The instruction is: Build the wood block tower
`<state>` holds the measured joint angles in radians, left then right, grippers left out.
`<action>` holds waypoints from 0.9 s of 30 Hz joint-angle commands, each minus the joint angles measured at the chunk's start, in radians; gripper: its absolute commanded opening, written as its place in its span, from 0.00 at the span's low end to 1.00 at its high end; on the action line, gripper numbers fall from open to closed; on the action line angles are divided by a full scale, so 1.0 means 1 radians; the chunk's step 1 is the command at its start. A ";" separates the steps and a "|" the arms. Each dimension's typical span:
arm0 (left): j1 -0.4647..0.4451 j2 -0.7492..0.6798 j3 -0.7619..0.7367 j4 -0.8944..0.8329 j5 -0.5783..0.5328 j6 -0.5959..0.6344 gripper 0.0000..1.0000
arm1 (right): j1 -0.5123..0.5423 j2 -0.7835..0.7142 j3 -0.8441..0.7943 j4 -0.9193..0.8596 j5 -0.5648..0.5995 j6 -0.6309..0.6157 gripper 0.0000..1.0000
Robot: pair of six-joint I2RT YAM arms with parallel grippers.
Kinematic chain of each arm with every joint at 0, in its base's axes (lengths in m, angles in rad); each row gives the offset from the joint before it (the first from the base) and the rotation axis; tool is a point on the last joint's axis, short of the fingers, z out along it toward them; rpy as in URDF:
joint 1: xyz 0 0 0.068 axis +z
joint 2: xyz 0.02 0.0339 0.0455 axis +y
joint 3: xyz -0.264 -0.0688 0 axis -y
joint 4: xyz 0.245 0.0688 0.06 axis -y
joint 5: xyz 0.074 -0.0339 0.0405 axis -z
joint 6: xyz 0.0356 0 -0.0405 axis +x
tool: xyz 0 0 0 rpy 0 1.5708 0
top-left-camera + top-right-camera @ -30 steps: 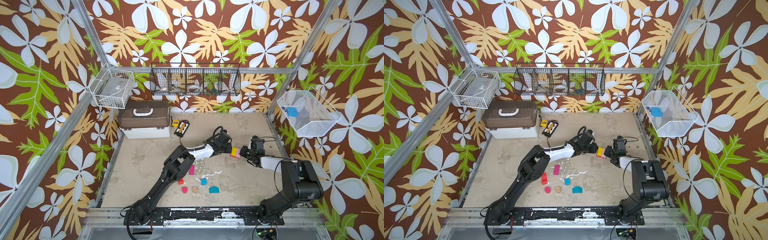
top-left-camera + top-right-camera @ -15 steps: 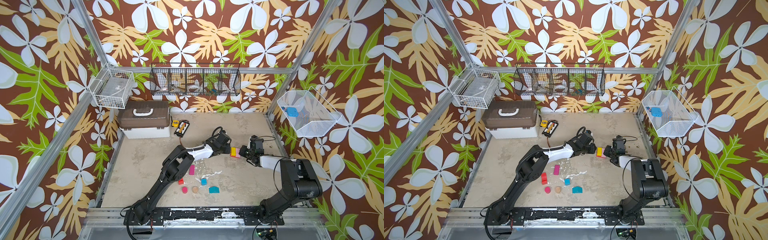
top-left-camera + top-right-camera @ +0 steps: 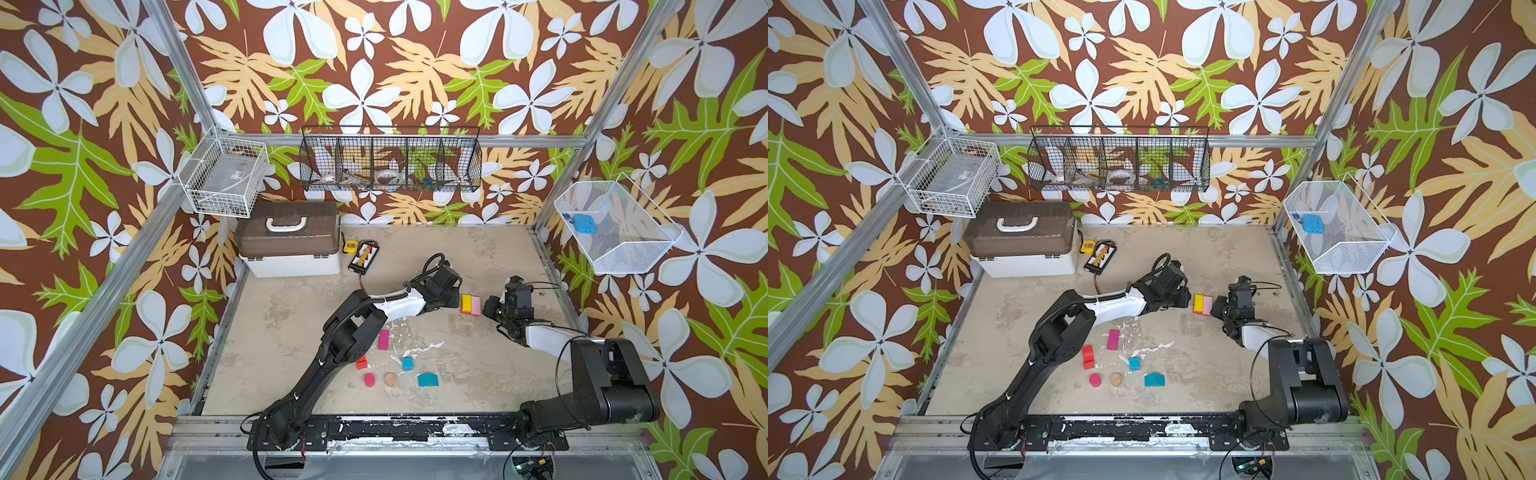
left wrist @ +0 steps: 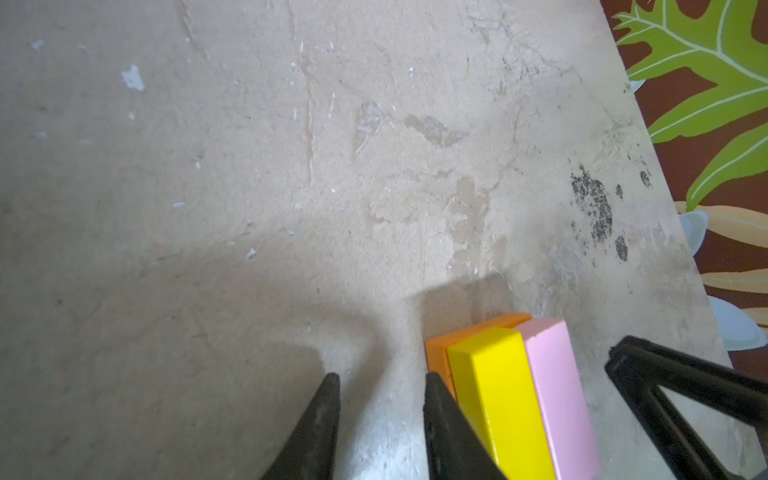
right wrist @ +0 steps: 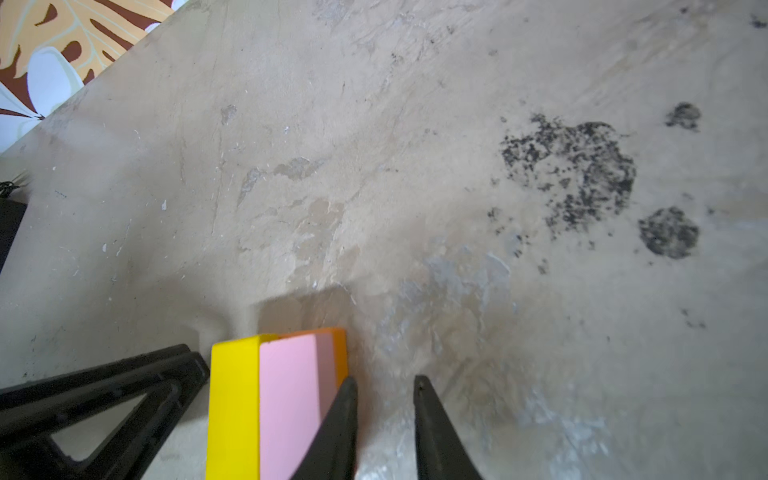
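The tower (image 3: 470, 304) is a low stack: a yellow brick (image 4: 494, 390) and a pink brick (image 4: 552, 382) lie side by side on an orange one (image 4: 436, 353). My left gripper (image 4: 382, 376) stands just left of it, jaws a little apart and empty, one finger (image 4: 440, 415) against the orange and yellow side. Opposite, my right gripper (image 5: 384, 378) is narrowly open and empty, one finger (image 5: 340, 415) at the pink side. Loose wood blocks lie nearer the front: magenta brick (image 3: 383, 339), red block (image 3: 362, 362), blue cube (image 3: 407, 363), magenta cylinder (image 3: 369, 379), tan cylinder (image 3: 390, 379), teal house piece (image 3: 428, 379).
A brown-lidded white box (image 3: 291, 239) and a small black device (image 3: 363, 257) sit at the back left of the floor. Wire baskets hang on the walls: white (image 3: 224, 183), black (image 3: 390, 160), and white with a blue case (image 3: 615, 228).
The right gripper's jaws have opened slightly beside the stack. The right arm has drawn back a little; the left arm and the stack have stayed nearly where they were.
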<state>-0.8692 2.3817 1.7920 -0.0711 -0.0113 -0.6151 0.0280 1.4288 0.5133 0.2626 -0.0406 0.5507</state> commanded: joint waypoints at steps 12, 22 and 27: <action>0.001 -0.419 -0.469 0.198 -0.129 0.099 0.36 | 0.043 -0.330 -0.208 -0.005 0.073 0.069 0.22; 0.004 -0.937 -0.965 0.336 -0.302 0.130 0.43 | 0.052 -0.339 -0.235 0.007 0.003 0.081 0.26; 0.004 -1.093 -1.066 0.396 -0.315 0.127 0.52 | 0.074 -0.201 -0.180 0.024 -0.038 0.070 0.23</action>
<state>-0.8669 1.3251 0.7547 0.2607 -0.2924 -0.4961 0.0925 1.1839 0.3099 0.2687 -0.0509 0.6254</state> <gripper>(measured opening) 0.508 0.236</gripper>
